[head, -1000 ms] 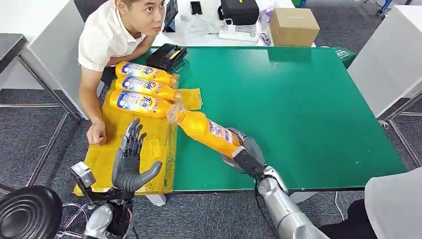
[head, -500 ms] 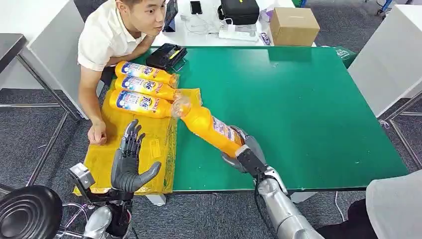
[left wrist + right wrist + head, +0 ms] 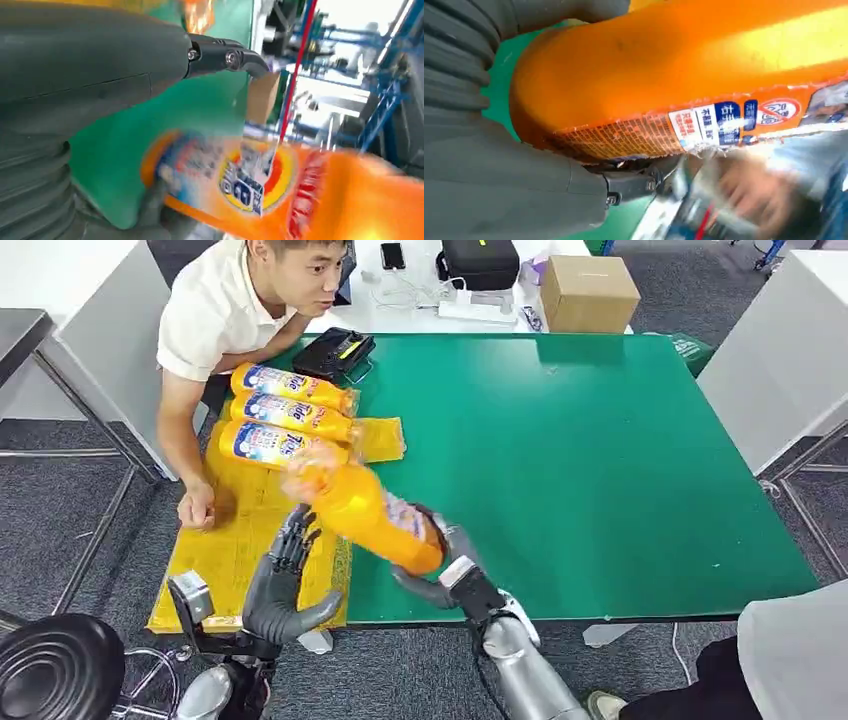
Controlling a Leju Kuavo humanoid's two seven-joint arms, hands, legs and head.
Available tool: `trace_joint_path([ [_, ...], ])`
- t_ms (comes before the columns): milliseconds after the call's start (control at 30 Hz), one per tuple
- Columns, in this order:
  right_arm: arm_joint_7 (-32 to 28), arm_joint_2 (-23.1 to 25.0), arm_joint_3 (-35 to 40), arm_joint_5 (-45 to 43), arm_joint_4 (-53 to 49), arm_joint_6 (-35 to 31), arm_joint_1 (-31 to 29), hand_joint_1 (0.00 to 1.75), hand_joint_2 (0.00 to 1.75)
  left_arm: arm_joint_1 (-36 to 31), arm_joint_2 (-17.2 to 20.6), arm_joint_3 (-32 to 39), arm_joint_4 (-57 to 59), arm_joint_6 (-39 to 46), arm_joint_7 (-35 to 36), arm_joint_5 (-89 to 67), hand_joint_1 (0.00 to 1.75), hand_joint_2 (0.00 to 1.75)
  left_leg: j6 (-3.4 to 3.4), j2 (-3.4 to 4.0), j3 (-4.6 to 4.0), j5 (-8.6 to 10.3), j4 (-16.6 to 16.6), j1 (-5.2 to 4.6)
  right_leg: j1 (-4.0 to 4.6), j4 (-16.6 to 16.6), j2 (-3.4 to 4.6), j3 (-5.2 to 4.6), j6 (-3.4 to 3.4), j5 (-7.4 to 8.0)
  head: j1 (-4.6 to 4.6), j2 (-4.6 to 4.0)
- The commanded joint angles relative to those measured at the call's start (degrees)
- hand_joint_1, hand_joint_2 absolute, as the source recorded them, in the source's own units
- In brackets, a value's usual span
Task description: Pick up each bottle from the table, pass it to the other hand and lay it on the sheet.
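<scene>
Orange bottle [image 3: 366, 514] gripped in right hand [image 3: 446, 562], beside left hand's [image 3: 281, 580] spread fingers.

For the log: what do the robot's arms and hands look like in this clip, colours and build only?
Both forearms are shiny silver metal tubes. The left robot hand has a dark grey palm, a thick grey thumb and darker segmented fingers, with a small silver box mounted at the wrist. The right robot hand is the same grey, with a black wrist block. Wrist views show grey ribbed covers.

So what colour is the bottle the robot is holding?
Orange, with a blue and white label; the bottle shows best in the head view.
</scene>
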Motion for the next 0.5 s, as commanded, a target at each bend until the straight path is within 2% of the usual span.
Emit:
trace_joint_path([
  [33, 0.0, -1.0, 14.6, -1.8, -1.4, -2.3, -2.6, 1.75, 1.75, -4.2, 0.4, -3.4, 6.8, -0.9, 1.0, 4.3, 0.00, 1.75, -0.04, -0.10, 0.15, 0.00, -0.1, -0.01, 0.00, 0.0, -0.17, 0.17, -0.05, -0.06, -0.02, 0.00],
  [233, 0.0, -0.4, 15.7, -2.6, 4.0, -2.4, -3.9, 1.75, 1.75, -5.1, 0.6, -4.9, 5.9, -2.2, 1.0, 6.3, 0.00, 1.75, -0.02, -0.08, 0.20, 0.00, -0.1, -0.02, -0.01, -0.1, -0.12, 0.24, -0.04, -0.05, 0.02, 0.00],
  [333, 0.0, -0.3, 15.7, -2.9, 5.9, -2.6, -4.5, 1.66, 1.75, -5.3, 1.1, -5.9, 5.3, -3.7, 0.6, 7.0, 0.00, 1.75, -0.03, -0.06, 0.12, 0.02, -0.1, -0.02, -0.01, 0.0, -0.07, 0.15, -0.03, -0.03, 0.02, 0.00],
  [500, 0.0, 0.2, 15.1, -3.9, 8.7, -2.8, -5.4, 1.69, 1.75, -5.9, 1.6, -6.5, 5.1, -4.9, -0.3, 7.8, 0.00, 1.75, -0.05, -0.08, 0.22, 0.01, -0.1, -0.02, 0.00, -0.1, -0.12, 0.25, -0.07, -0.05, 0.00, 0.00],
])
